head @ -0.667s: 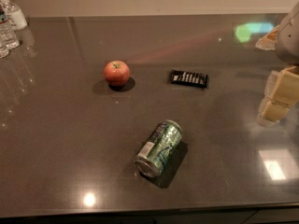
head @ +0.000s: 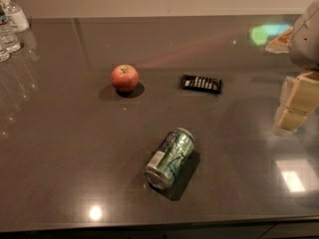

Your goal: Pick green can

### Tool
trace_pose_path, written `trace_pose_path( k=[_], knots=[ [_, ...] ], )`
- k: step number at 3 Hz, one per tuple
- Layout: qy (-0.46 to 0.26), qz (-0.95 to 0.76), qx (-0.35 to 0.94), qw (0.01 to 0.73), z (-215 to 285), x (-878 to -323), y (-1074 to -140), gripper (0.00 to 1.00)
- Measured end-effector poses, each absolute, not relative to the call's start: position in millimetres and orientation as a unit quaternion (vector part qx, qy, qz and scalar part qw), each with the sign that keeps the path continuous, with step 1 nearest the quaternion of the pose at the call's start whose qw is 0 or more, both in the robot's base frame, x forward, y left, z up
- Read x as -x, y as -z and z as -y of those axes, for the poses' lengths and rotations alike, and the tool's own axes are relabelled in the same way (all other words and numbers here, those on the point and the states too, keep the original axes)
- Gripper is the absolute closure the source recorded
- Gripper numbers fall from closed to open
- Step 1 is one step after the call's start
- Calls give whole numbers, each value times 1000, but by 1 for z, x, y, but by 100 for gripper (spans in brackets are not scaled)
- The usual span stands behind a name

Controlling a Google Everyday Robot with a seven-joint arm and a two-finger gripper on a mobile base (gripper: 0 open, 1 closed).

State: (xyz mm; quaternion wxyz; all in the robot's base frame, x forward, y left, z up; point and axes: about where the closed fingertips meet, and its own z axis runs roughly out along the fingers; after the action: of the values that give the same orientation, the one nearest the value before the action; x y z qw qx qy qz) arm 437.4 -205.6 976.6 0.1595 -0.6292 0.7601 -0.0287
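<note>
Camera view: hand at right edge, green can down on its side

Hand [head: 293, 106] hangs at the right edge, well above the dark surface [head: 60, 148], well apart from every item. It is released.

Apple [head: 124, 77] sits left of centre. A flat black object [head: 201, 83] lies to the apple's right. Water bottles [head: 10, 26] stand at the far left corner. Nothing lies between hand and can.

Green can [head: 169, 158] lies on its side at front centre. Its long axis runs from near-left to far-right, with a silver end facing the near edge.
</note>
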Motion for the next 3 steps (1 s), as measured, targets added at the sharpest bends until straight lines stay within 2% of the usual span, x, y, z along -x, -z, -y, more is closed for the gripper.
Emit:
trace_pose_path(
  k=[3],
  knots=[
    [-20, -587, 797, 139, 112, -425, -938, 0]
  ],
)
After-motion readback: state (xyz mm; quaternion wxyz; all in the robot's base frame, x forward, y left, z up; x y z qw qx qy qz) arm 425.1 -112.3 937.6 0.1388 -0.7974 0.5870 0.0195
